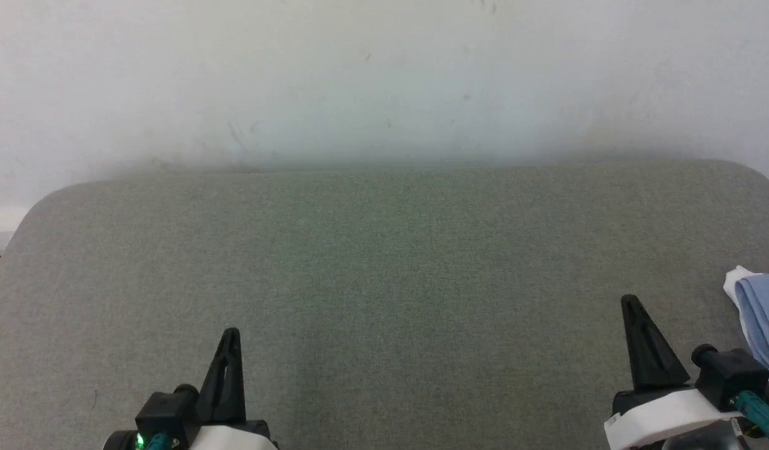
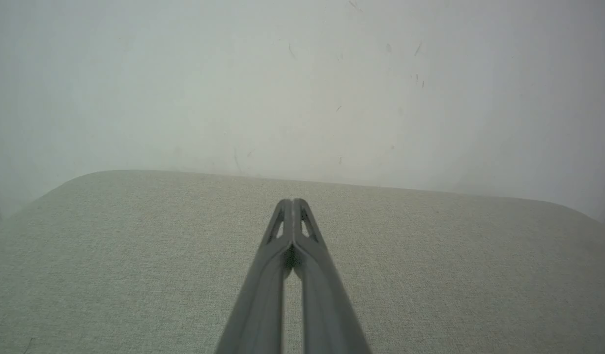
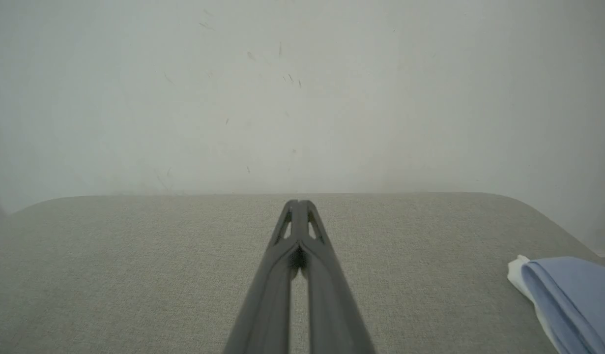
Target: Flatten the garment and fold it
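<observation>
Left pincer is over the near edge of the bench, left of centre, fingers pointing toward the far edge. It's fully closed, tips pressed together, nothing between them. Its wrist view agrees, with the tips meeting over bare grey fabric. Right pincer is over the near edge toward the right side, also fully closed and empty. I see the same in its own wrist view, tips together with only bench fabric beyond. The garment lies at the right edge of the bench, toward the near right corner, just to the right of the right pincer and clear of its fingers. I see only part of it: light blue cloth, bunched or folded over, with a white bit sticking out at its far end, and the rest runs out of frame. In the head view it passes behind the right wrist hardware, and I can't tell whether they touch. A white scuffed wall stands behind the far edge.
</observation>
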Controlling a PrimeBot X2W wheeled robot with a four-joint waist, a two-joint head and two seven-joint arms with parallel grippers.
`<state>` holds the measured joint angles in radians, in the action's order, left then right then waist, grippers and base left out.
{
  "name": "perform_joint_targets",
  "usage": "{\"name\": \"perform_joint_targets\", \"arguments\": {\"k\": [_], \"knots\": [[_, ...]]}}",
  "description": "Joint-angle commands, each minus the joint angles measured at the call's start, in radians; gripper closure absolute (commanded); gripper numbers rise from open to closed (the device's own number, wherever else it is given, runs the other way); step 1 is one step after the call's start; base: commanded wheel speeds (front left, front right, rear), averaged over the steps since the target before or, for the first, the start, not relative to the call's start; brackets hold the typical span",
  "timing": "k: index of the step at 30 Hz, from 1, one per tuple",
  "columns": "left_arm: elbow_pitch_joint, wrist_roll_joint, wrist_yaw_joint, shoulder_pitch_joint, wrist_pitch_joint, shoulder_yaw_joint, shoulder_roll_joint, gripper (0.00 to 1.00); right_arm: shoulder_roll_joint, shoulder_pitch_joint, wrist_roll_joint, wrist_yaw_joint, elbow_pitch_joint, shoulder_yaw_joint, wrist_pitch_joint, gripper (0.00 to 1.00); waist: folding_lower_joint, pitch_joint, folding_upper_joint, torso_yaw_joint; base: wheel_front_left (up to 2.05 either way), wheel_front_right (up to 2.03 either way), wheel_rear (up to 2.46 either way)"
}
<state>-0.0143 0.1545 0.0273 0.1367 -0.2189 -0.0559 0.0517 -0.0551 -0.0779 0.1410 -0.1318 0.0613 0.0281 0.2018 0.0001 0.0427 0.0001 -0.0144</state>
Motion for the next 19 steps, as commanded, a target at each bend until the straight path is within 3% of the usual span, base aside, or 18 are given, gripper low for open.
{"name": "perform_joint_targets", "arguments": {"k": [1, 19], "knots": [[0.002, -0.014, -0.005, -0.020, 0.007, 0.005, 0.000, 1.00, 0.001, 0.012, -0.010, 0.000, -0.006, -0.002, -0.007, 1.00, 0.0000, -0.001, -0.0001, 0.000, 0.00, 0.00, 0.00], [0.004, -0.039, -0.009, -0.041, 0.044, 0.014, 0.000, 1.00, 0.002, 0.023, -0.033, 0.000, -0.016, -0.007, -0.041, 1.00, 0.0000, -0.008, -0.0001, 0.003, 0.00, 0.00, 0.00]]}}
